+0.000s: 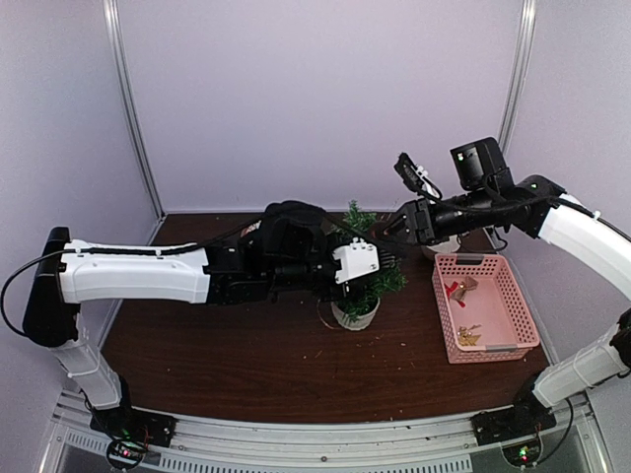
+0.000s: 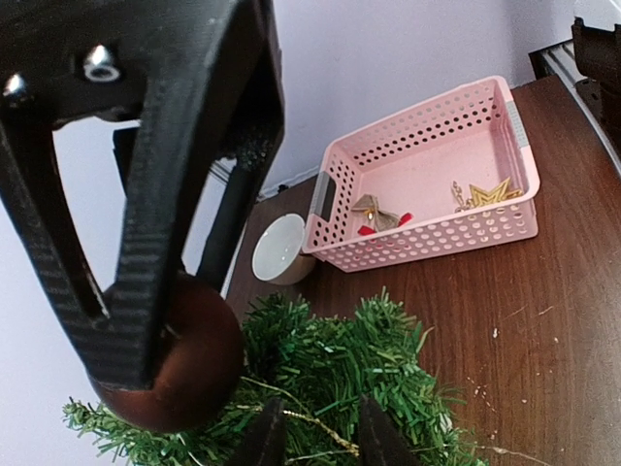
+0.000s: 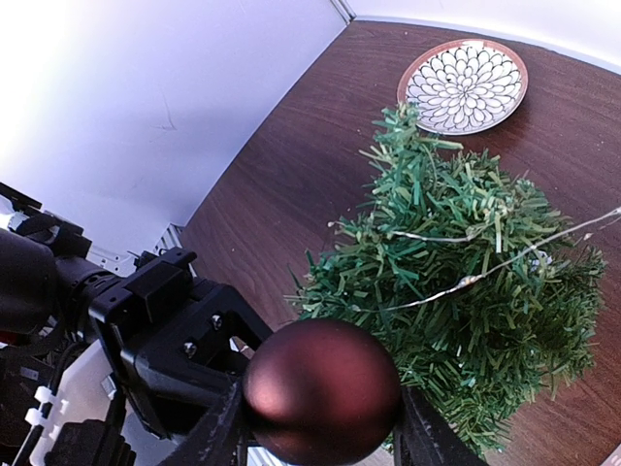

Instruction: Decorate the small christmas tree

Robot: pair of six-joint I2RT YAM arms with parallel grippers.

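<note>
The right tool grips a maroon ball; the tree is just beyond it. The left tool faces it across the treetop, jaws slightly apart, a gold thread between; whether it grips, I cannot tell.

Right hand clasping a maroon bauble, small christmas tree just behind, patterned plate beyond
</note>
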